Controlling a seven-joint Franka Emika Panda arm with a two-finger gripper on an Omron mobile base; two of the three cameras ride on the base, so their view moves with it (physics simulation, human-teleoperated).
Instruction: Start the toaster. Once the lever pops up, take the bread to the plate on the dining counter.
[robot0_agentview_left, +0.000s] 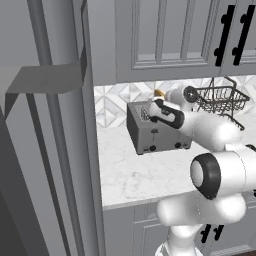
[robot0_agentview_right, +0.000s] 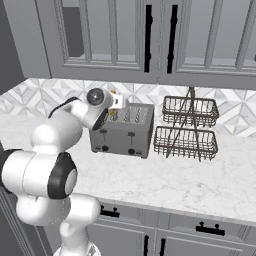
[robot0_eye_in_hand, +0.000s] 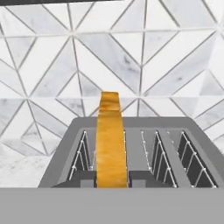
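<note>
The grey toaster (robot0_agentview_left: 150, 134) (robot0_agentview_right: 125, 131) (robot0_eye_in_hand: 131, 127) stands on the marble worktop against the tiled wall. My gripper (robot0_eye_in_hand: 112, 177) (robot0_agentview_right: 114, 106) hovers over its left slots, shut on the bread (robot0_eye_in_hand: 109, 140), a golden-crusted slice seen edge-on and risen above the slot. In the base views the bread (robot0_agentview_left: 159, 92) (robot0_agentview_right: 113, 95) peeks out beside the hand. A small dark lever (robot0_agentview_left: 154, 131) sits in the toaster's front face, above the black knobs. The plate and the dining counter are out of view.
A two-tier dark wire basket rack (robot0_agentview_right: 190, 127) (robot0_agentview_left: 220, 97) stands right of the toaster. Grey upper cabinets (robot0_agentview_right: 150, 40) hang close overhead. A tall grey panel (robot0_agentview_left: 60, 150) bounds the worktop on the left. Bare marble worktop (robot0_agentview_right: 200, 180) lies in front.
</note>
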